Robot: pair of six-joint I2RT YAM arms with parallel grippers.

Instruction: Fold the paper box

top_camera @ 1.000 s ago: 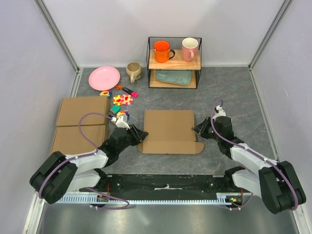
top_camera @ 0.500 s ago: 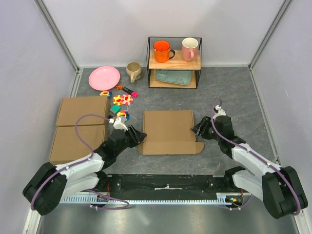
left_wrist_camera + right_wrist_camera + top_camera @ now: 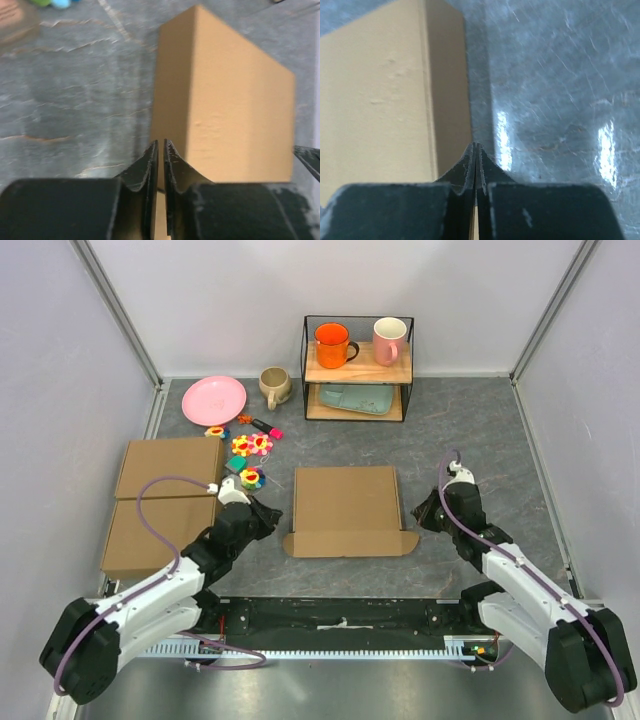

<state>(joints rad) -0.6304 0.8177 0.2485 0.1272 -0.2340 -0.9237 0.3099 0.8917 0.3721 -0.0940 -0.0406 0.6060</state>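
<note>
Overhead view, left to right.

Left of frame: two spare boxes lie flat, edge to edge. Not part of the task.

Left hand: sits low over the surface, just beside the box's left edge and not touching it. In the left wrist view the fingers are together with only a hairline slit between them. A tan sliver shows low in that slit; I cannot tell if it is card lying beneath. Nothing appears to be clamped.

Box: centre of frame, lying flat on the surface, square to the arms. The top panel is down and the side walls look formed; both wrist views show a clean vertical side face. A flap with small ears at both ends juts out flat along the lower edge.

Right hand: just beside the box's right edge, apart from it, mirroring the left. In the right wrist view the fingers are pressed together and hold nothing that I can make out.

Step, as judged: the body is folded and the lid closed, with both hands off the card. The flap is not yet tucked, so the task looks late but unfinished.

Next move calls for parting the fingers of one hand and getting a fingertip under the flap or an ear. The other hand should pin the top panel so the light box does not slide. The ears need to be lined up with their slits before pushing.
</note>
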